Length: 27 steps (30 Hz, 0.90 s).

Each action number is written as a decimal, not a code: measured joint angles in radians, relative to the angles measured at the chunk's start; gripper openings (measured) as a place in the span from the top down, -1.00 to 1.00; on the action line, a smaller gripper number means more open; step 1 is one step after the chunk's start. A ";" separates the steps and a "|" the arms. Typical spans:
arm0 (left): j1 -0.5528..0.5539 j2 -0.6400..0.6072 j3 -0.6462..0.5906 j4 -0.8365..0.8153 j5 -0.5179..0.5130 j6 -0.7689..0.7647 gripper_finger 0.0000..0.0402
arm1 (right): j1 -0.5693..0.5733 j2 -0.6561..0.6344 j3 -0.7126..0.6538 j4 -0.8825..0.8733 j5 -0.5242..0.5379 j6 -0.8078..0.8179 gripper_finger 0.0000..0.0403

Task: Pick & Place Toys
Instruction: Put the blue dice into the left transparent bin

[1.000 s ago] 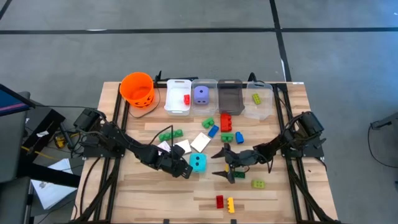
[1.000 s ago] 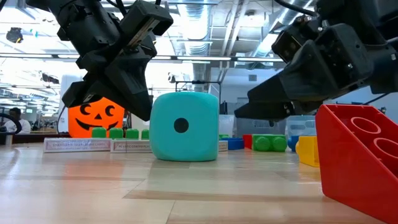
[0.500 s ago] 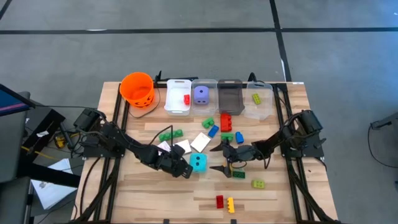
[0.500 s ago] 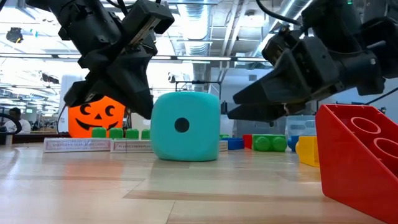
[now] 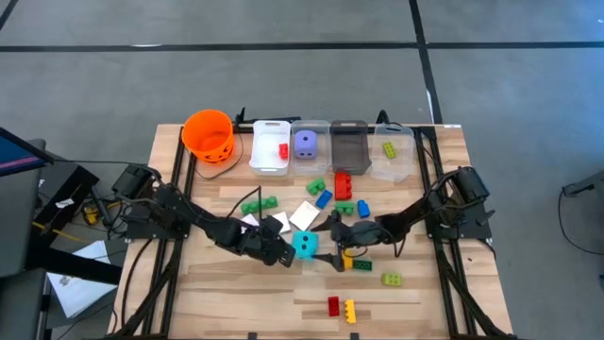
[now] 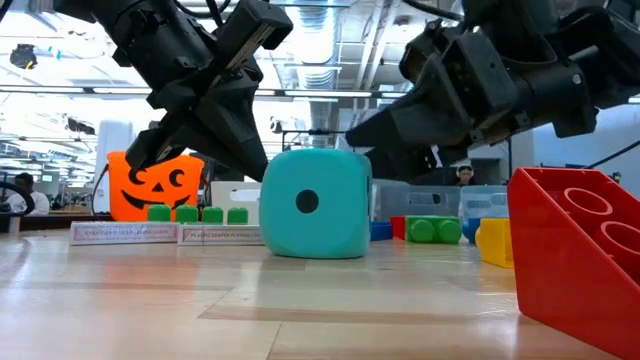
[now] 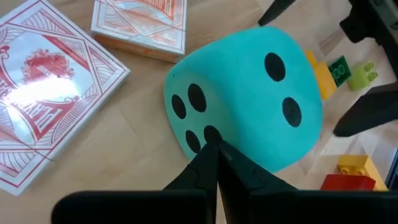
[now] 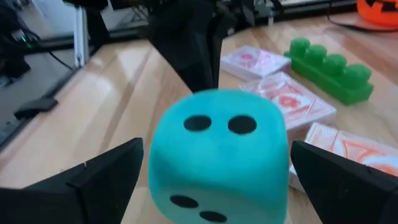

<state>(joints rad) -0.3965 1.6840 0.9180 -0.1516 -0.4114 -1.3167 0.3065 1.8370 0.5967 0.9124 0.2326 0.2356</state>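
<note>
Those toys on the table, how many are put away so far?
Only a few: a red brick, purple die and yellow-green brick sit in bins. Now the shut left gripper touches the teal die; the open right gripper faces it. Cards and many bricks remain.

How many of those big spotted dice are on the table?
2. A teal die sits mid-table between the two pincers, and a purple die lies in a clear bin along the far edge. The dark bin beside it might hide another.
</note>
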 joint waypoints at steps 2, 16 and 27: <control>0.000 0.000 0.000 0.000 0.000 0.001 1.00 | 0.000 0.000 0.012 -0.048 0.000 0.000 -0.98; 0.000 0.000 0.000 0.003 -0.018 0.002 1.00 | 0.000 0.000 0.060 -0.161 0.027 0.055 -0.99; 0.005 0.000 0.000 0.049 -0.082 -0.006 1.00 | 0.000 -0.003 0.064 -0.198 0.041 0.091 -0.99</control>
<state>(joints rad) -0.3912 1.6840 0.9176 -0.1023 -0.4937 -1.3224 0.3069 1.8339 0.6609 0.7139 0.2738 0.3270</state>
